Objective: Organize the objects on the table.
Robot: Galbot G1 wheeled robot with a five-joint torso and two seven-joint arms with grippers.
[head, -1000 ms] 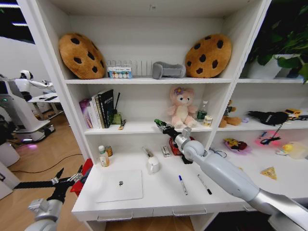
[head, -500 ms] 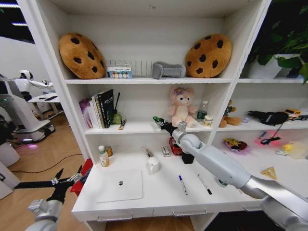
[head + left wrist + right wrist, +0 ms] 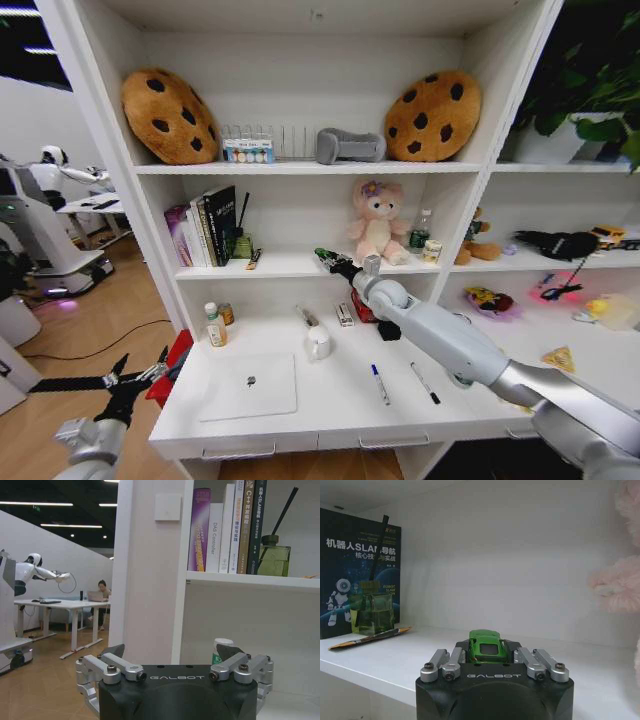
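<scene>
Two cookie cushions are sitting on the top shelf. One pink plush toy is sitting on the middle shelf, along with one row of books. On the bench, one laptop, one mug and two marker pens are lying, and two small bottles are standing by the back wall. One green toy car is sitting in the right gripper.

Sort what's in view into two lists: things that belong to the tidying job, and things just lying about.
Job items:
- green toy car, held in the right claw at the middle shelf
- silver laptop
- white mug
- blue marker
- black marker
- small bottles

Just lying about:
- cookie cushions
- pink plush toy
- books

The left claw waits, open, off the desk's left end.
</scene>
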